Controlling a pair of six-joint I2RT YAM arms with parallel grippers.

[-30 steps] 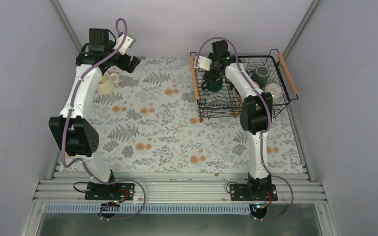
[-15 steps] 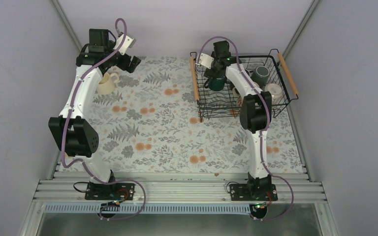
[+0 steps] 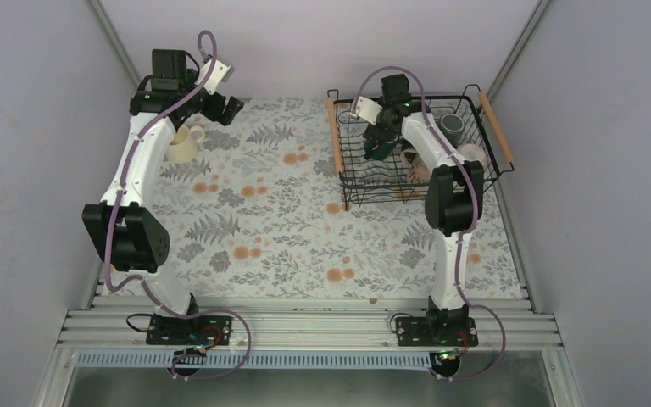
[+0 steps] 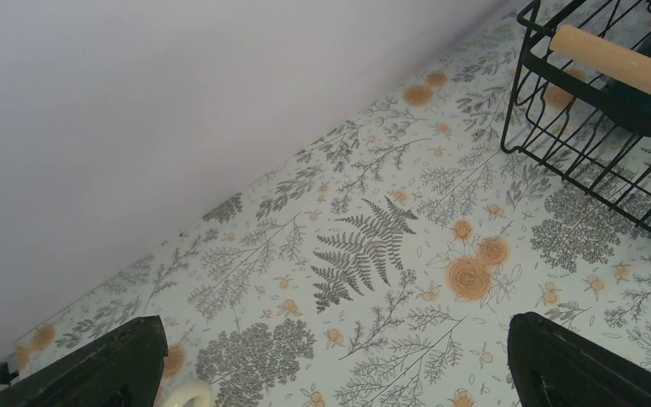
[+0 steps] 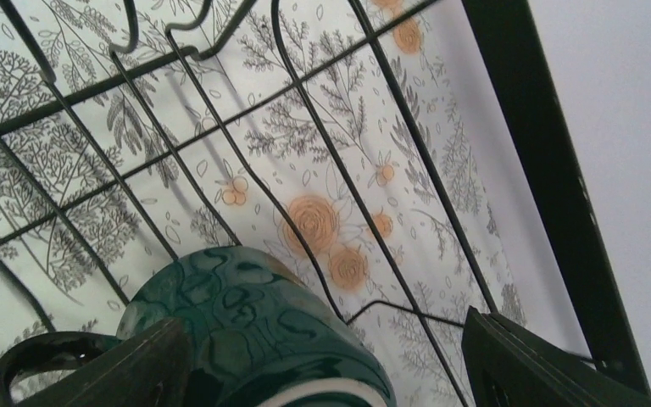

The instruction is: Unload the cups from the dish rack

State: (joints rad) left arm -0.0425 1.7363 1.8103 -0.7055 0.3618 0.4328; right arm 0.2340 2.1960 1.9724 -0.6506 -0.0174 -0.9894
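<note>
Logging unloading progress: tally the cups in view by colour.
Cream cup: 1
Dark green cup: 1
Grey cup: 1
Pale pink cup: 1
Half-hidden cup, colour unclear: 1
Total: 5

The dark green glazed ceramic mug [image 5: 254,331] runs off the right wrist view at 6 o'clock, its rim and its loop handle at 7 o'clock only partly shown. From above, the white right arm [image 3: 431,140] covers the middle of the black wire dish rack with wooden bar handles [image 3: 364,182]. A pale mug [image 3: 475,155] at its 3 o'clock side is half hidden, its pattern too small to tell. The left wrist view catches only a sliver of the cream ceramic mug [image 4: 191,394] at 6 o'clock.
</note>
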